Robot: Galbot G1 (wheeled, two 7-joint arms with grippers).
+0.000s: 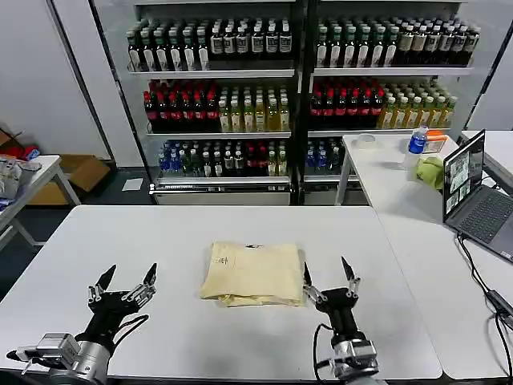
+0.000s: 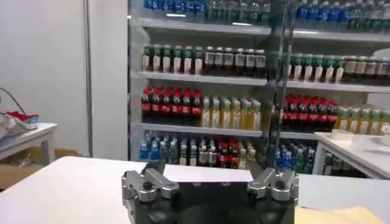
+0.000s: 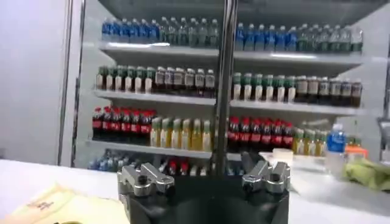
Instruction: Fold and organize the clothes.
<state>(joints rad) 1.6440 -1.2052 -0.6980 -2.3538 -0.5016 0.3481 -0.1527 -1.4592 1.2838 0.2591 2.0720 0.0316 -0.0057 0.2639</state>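
Head view, item one: pale yellow T-shirt (image 1: 253, 273), folded into a flat rectangle, lying near the middle of the white table (image 1: 200, 233), a small printed mark on its upper face toward my left. Edges stacked unevenly along the near side.

Item two: my left gripper (image 1: 126, 282), raised over the near left part of the table, fingers spread wide, holding nothing, well apart from the shirt.

Item three: my right gripper (image 1: 327, 277), fingers spread wide and empty, just beside the shirt's near right corner; whether one fingertip touches the cloth I cannot tell.

Left wrist view: a corner of the T-shirt (image 2: 332, 215) lies on the tabletop to the right of my gripper base.

Right wrist view: a corner of the T-shirt (image 3: 58, 207) with its printed mark, flat on the table.

Surroundings: drink shelves (image 1: 296, 88) stocked with bottles behind the table; side table carrying an open laptop (image 1: 474, 192), a water bottle (image 1: 416, 145) and a yellow-green cloth lump (image 1: 431, 171).
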